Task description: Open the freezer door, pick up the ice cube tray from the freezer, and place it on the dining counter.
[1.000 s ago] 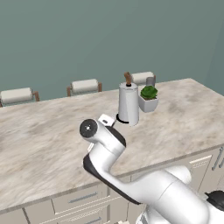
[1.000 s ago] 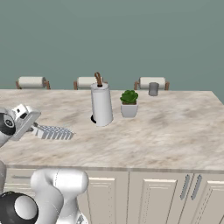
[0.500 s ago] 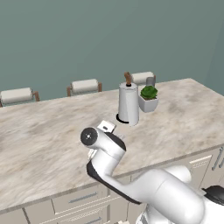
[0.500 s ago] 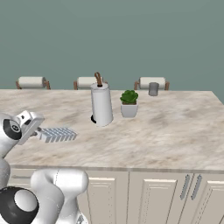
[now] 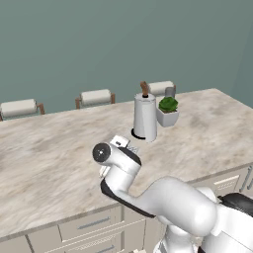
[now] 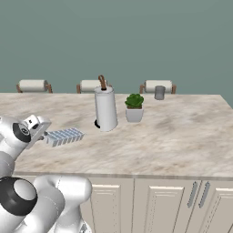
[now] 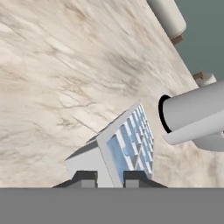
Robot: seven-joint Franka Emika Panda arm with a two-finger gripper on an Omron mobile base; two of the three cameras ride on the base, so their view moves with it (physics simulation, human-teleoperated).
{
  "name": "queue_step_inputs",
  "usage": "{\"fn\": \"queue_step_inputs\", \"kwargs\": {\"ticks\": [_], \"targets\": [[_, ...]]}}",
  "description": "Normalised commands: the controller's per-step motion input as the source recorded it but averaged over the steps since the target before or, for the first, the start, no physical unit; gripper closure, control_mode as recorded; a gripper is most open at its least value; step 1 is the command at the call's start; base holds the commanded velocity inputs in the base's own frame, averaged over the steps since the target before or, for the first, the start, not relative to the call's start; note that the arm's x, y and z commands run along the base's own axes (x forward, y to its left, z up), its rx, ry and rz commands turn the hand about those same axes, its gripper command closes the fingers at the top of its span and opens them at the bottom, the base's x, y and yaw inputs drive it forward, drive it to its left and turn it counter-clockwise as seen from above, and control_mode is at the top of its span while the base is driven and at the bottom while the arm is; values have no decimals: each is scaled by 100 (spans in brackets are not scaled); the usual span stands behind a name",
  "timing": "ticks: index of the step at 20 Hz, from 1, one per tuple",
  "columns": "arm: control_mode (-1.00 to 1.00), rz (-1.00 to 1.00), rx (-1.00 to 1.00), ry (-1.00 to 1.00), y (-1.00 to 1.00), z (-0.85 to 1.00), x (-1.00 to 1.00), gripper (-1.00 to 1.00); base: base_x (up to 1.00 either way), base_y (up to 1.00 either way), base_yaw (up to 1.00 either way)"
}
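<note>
Gripper (image 7: 110,178) clamped on tray (image 7: 127,144) end, holding it out level, low over bench (image 6: 182,136), likely so it sets down flat. Tray left of paper towel roll (image 6: 105,109); plant pot (image 6: 134,108) beyond. Carrying it on seemingly next.

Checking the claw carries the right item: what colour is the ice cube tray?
Pale blue-white cells with light grey sides; the ice cube tray shows best in the hand view.
</note>
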Motion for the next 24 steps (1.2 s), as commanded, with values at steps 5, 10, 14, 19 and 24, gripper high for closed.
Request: {"fn": "queue_step_inputs", "kwargs": {"ticks": [5, 10, 14, 19, 24], "targets": [[-100, 0, 0, 0, 0, -14, 26, 100, 0, 0, 0], [-100, 0, 1, 1, -2, -10, 26, 100, 0, 0, 0], [-100, 0, 1, 4, -1, -12, 21, 100, 0, 0, 0], [-100, 0, 1, 3, 0, -8, 1, 100, 0, 0, 0], [-100, 0, 0, 0, 0, 0, 0, 100, 0, 0, 0]]}}
